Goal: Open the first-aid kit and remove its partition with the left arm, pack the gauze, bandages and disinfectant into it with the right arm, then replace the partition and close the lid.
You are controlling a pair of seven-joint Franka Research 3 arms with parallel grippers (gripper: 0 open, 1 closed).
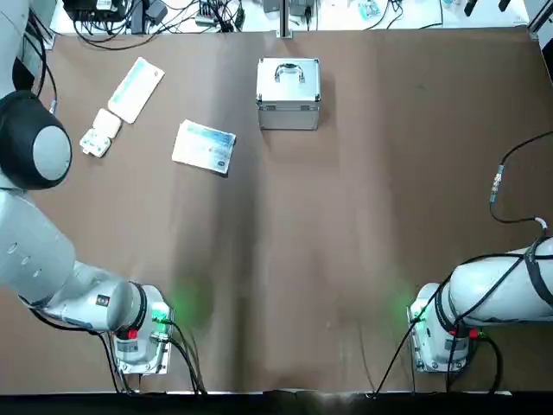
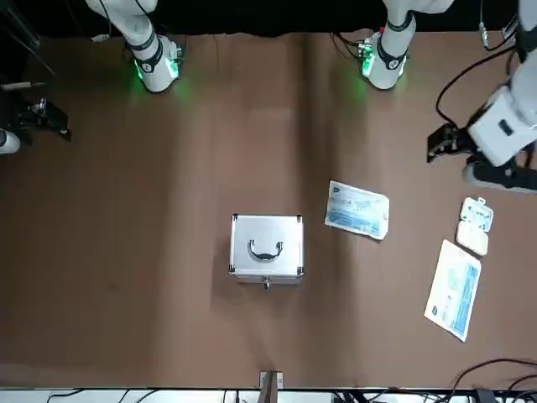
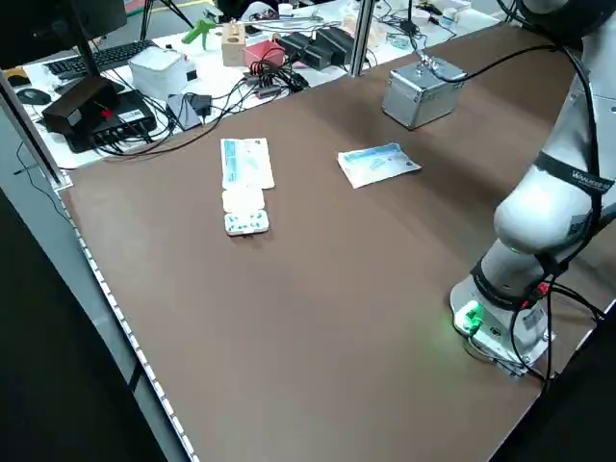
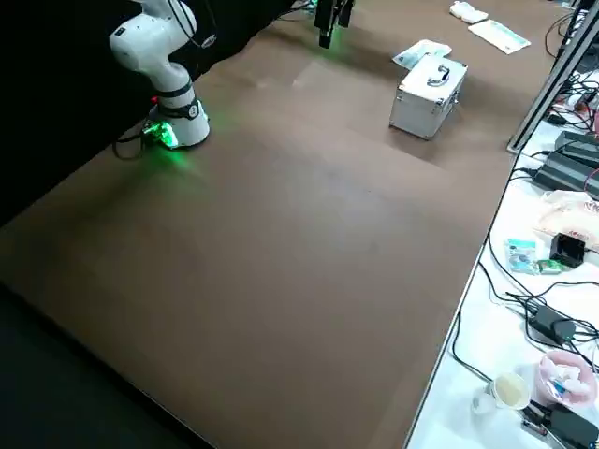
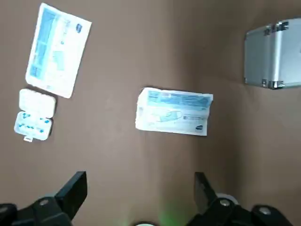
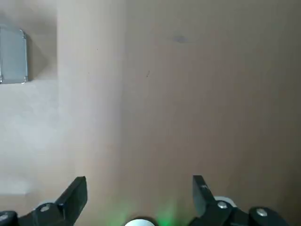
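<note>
The first-aid kit (image 1: 288,93) stands shut near the table's far edge, its lid (image 2: 266,239) flat with the curved handle on top. The partition is hidden inside. The disinfectant is out of view. My left gripper (image 5: 139,188) hangs open high over the left half of the table, above a flat blue-white pack (image 5: 174,112), with the kit (image 5: 275,59) off to one side. My right gripper (image 6: 137,190) is open and empty over bare table on the right, far from the kit (image 6: 13,55).
Left of the kit lie a blue-white pack (image 1: 204,147), a longer pack (image 1: 136,89) and a small white blister block (image 1: 100,132). A post (image 1: 282,19) and cables and electronics line the far edge. A black cable (image 1: 504,173) loops over the right edge.
</note>
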